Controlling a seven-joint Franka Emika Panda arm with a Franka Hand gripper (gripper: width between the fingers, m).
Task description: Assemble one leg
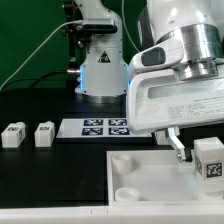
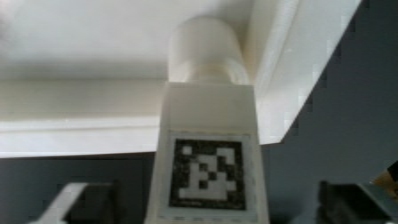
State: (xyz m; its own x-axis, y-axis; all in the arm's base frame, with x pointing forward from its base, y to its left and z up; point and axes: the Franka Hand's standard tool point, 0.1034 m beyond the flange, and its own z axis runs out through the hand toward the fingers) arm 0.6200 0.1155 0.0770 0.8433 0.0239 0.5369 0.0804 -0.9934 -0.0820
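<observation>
1. Two fingers (image 2: 68,203) show at the edge of the wrist view, set wide apart. We read the jaws as released, with nothing clamped and nothing touched.
2. One leg (image 2: 210,165) sits between them with a clear gap on each side, its tag face toward the wrist camera.
3. Its long axis runs away from that camera, across the line the jaws would shut along. The rounded end (image 2: 210,50) points at the panel (image 2: 71,110). We cannot tell whether it only touches the panel wall or enters a socket.
4. In the exterior view the same leg (image 1: 208,158) is at the exterior view's right edge. It is just beside one of the fingers (image 1: 178,147), on that finger's right, and the other finger is not visible there. We cannot tell whether it rests on the panel (image 1: 150,195) or on the table (image 1: 40,180).
5. Our judgement is that the coming move turns on this straddle: the jaws open wider, away from the leg, with no turning needed first.
6. Farther out, a socket (image 1: 125,160) is open in the panel. Two spare legs (image 1: 12,135) (image 1: 43,133) stand well apart at the exterior view's left, and the marker board (image 1: 105,126) lies between them and the arm.
</observation>
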